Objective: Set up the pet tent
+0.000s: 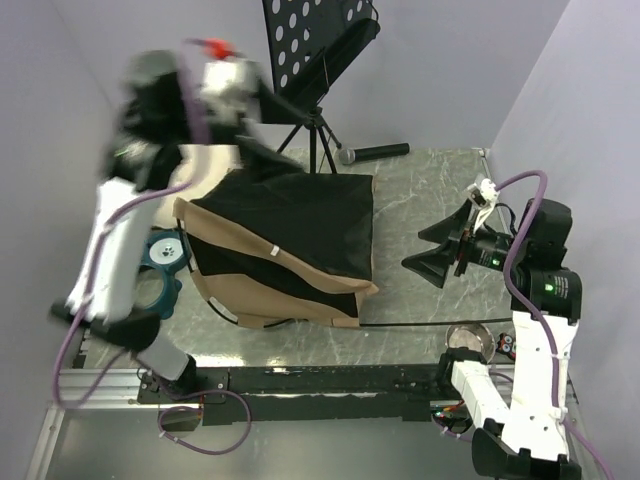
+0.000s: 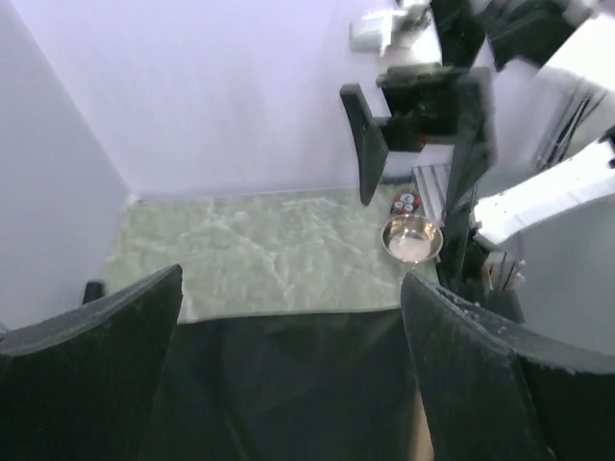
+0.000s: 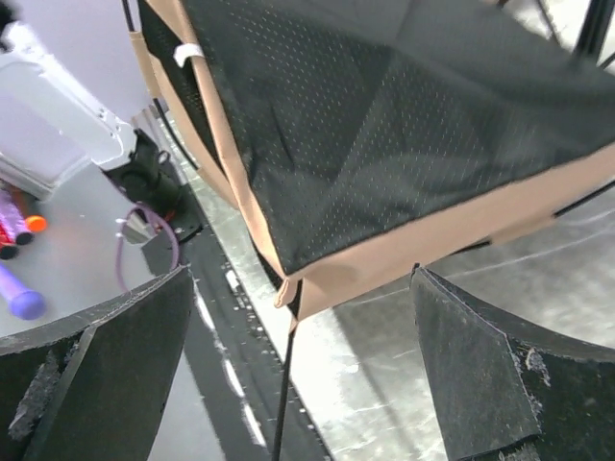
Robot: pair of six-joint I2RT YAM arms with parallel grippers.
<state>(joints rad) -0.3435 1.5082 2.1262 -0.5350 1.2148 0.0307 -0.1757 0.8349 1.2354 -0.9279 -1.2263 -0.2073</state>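
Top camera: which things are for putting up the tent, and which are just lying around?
For the job:
- pet tent, tan with black mesh

Just lying about:
- metal bowl
- microphone
- music stand

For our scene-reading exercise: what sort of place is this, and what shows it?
Probably a robotics lab cell: left arm and right arm mounted at a table, plain walls close around, staged props like the pet tent and microphone.
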